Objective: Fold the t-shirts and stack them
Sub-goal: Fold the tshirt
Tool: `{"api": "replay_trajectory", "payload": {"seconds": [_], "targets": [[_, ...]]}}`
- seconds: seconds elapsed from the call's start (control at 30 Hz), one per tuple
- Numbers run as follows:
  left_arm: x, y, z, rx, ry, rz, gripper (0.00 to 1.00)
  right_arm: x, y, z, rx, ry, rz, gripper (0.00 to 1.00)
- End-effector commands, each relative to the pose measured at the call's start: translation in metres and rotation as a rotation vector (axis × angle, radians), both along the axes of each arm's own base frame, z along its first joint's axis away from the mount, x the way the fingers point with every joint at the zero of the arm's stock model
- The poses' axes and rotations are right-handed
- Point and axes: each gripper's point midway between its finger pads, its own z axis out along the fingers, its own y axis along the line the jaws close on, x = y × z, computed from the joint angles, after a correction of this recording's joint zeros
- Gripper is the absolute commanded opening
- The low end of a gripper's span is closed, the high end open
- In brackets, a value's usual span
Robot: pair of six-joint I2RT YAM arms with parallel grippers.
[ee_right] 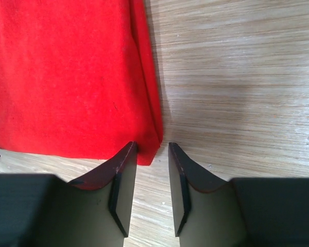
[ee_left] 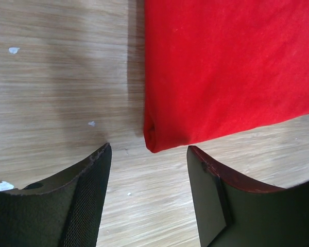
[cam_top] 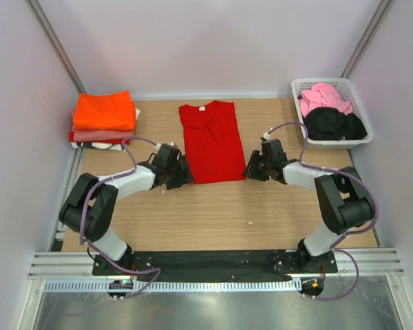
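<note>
A bright red t-shirt [cam_top: 210, 141] lies flat in the middle of the table, folded lengthwise into a long strip, collar at the far end. My left gripper [cam_top: 181, 175] is open just before its near left corner [ee_left: 152, 141], the corner lying beyond the fingertips, untouched. My right gripper [cam_top: 250, 170] is open with a narrow gap at the near right corner [ee_right: 147, 152], which sits between the fingertips. Folded orange [cam_top: 104, 110] and salmon-pink [cam_top: 100, 135] shirts are stacked at the far left. Pink [cam_top: 325, 97] and black [cam_top: 334, 124] shirts lie in the basket.
The white slatted basket [cam_top: 361, 141] stands at the far right. Grey walls close the table on the left, right and back. Bare wood lies between the red shirt and the arm bases. Small white specks [ee_left: 13, 50] dot the wood.
</note>
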Motion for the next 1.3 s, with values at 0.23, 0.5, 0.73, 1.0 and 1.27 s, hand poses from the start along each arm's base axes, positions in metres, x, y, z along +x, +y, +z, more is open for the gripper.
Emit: {"api": "replay_trajectory", "payload": {"seconds": [0.23, 0.5, 0.73, 1.0, 1.27], "targets": [[0.010, -0.004, -0.007, -0.026, -0.021, 0.017, 0.57, -0.006, 0.000, -0.019, -0.007, 0.054, 0.012, 0.19], [0.006, -0.005, -0.015, -0.032, -0.005, 0.016, 0.36, -0.008, 0.002, -0.023, -0.003, 0.063, 0.023, 0.05], [0.008, -0.008, -0.019, -0.040, 0.002, 0.010, 0.16, -0.012, 0.001, -0.026, -0.003, 0.074, 0.026, 0.01], [0.001, -0.008, 0.002, -0.068, -0.015, 0.006, 0.00, -0.020, 0.001, -0.013, 0.022, 0.063, 0.024, 0.01], [-0.053, 0.002, 0.041, -0.125, 0.000, -0.003, 0.00, -0.074, 0.001, 0.027, 0.136, 0.076, 0.025, 0.01]]}}
